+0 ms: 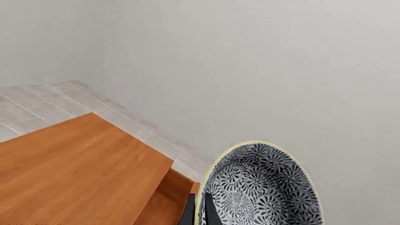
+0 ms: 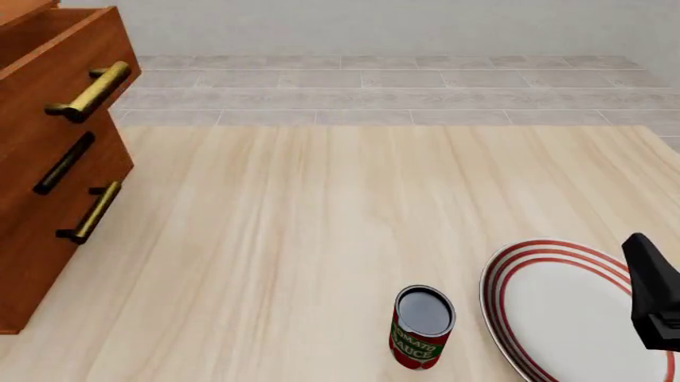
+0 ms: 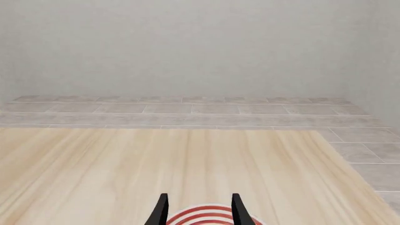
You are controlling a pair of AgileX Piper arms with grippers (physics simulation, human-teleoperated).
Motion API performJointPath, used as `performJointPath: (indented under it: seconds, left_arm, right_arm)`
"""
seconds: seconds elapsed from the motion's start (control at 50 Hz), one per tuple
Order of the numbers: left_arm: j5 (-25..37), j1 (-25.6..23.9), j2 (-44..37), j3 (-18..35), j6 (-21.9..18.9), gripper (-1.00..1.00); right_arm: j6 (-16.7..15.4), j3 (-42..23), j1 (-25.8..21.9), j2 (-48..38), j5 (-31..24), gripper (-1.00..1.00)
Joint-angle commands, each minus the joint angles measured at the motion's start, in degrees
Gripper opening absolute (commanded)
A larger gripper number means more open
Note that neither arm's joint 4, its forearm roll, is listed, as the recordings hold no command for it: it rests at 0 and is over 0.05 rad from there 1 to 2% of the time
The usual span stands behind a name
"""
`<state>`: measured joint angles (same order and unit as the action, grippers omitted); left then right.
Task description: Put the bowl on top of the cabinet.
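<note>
In the left wrist view, the bowl (image 1: 262,187), patterned grey-blue and white with a pale yellow rim, is held up in the air and tilted. My left gripper (image 1: 198,211) is shut on its rim, one dark finger (image 1: 188,213) outside and one inside. The cabinet (image 1: 75,173) shows its flat reddish-brown top beside and below the bowl. The front view shows the cabinet (image 2: 53,159) at the far left with brass and dark handles; the bowl and left gripper are out of that view. My right gripper (image 3: 200,211) is open over the plate, seen also as the right gripper (image 2: 642,259).
A large white plate with red rings (image 2: 563,310) lies at the table's near right, under the right gripper. A tomato sauce can (image 2: 422,326) stands upright just left of it. The cabinet's top drawer (image 2: 64,56) juts out a little. Tiled floor lies beyond the table.
</note>
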<state>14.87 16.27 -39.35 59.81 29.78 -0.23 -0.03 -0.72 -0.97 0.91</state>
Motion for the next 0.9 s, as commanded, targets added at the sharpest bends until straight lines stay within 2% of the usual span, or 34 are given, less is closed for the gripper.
performJointPath:
  seconds: [0.02,0.12,0.26,0.28,0.4,0.6,0.72,0.9]
  left_arm:
    - [0.1,2.5,-1.0,1.6,2.9,-1.00]
    - [0.2,3.8,-1.0,1.8,4.5,-1.00]
    - [2.1,3.0,-0.6,3.2,5.4,-1.00]
    - [3.2,1.9,-1.0,3.3,6.7,-1.00]
    - [3.5,2.8,-0.8,4.5,6.5,-1.00]
    - [4.8,3.4,-4.5,6.0,8.6,-1.00]
    - [4.4,4.7,-8.2,7.2,8.3,-1.00]
    - [3.8,7.7,-11.2,8.7,5.1,-1.00]
  right_arm:
    - [0.0,0.0,0.0,0.0,0.0,1.00]
    - [0.0,0.0,0.0,0.0,0.0,1.00]
    - [0.0,0.0,0.0,0.0,0.0,1.00]
    - [0.0,0.0,0.0,0.0,0.0,1.00]
    - [0.0,0.0,0.0,0.0,0.0,1.00]
    - [0.0,0.0,0.0,0.0,0.0,1.00]
    - [0.0,0.0,0.0,0.0,0.0,1.00]
    - [0.0,0.0,0.0,0.0,0.0,1.00]
